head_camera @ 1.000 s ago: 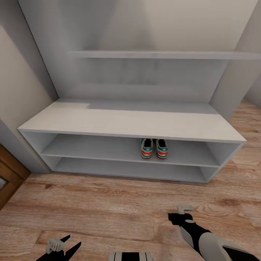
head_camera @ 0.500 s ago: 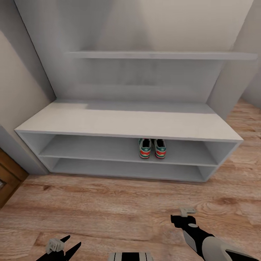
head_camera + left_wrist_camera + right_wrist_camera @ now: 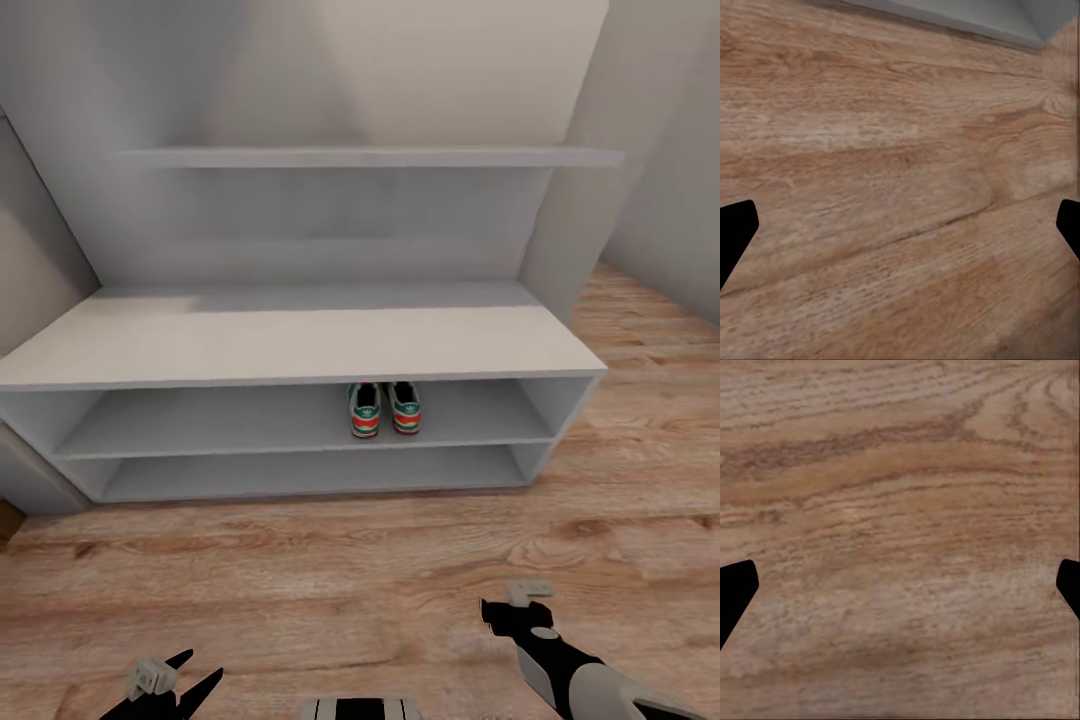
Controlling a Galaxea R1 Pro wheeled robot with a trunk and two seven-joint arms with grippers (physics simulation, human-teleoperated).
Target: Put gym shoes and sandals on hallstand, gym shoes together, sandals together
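- The two gym shoes (image 3: 384, 410) sit side by side, heels out, on the hallstand (image 3: 290, 345) upper low shelf, paired as required
- Left gripper (image 3: 170, 682) and right gripper (image 3: 516, 605) hover spread apart, empty, over the corridor floor (image 3: 330, 570), free for sandals

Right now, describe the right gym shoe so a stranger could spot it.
Find the pale grey hallstand against the wall. On the upper of its two low open shelves, right of centre, two gym shoes stand heel-out and side by side. The one you want is the right gym shoe, nearer the unit's right end than the left gym shoe.
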